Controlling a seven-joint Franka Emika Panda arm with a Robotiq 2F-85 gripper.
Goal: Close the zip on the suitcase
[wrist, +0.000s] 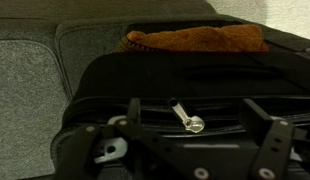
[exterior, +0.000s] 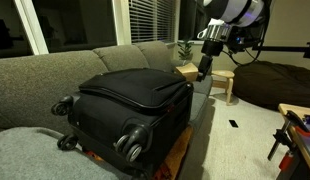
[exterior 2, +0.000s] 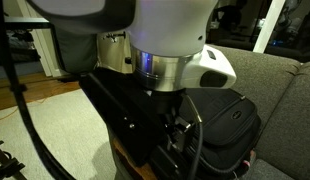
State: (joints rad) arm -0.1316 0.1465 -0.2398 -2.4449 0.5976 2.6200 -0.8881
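The hand (exterior: pixel 204 67) hangs wide open, gripping nothing, near the far end of the suitcase (exterior: pixel 135 95). The suitcase lies flat against a grey sofa (exterior: pixel 45 70). In the wrist view a silvery zip tab (wrist: pixel 188 119) lies on the black fabric between the fingers (wrist: pixel 134 108), and an orange cloth (wrist: pixel 200 40) shows beyond the suitcase.

Arm (exterior: pixel 238 10) enters at the top edge, wrist (exterior: pixel 215 35) angled down. Gripper (exterior: pixel 203 70) hangs tilted, tips lowest. Wrist view: fingers (wrist: pixel 134 112) stand wide apart, one on each side of the frame. A white arm link (exterior 2: pixel 210 68) fills an exterior view.
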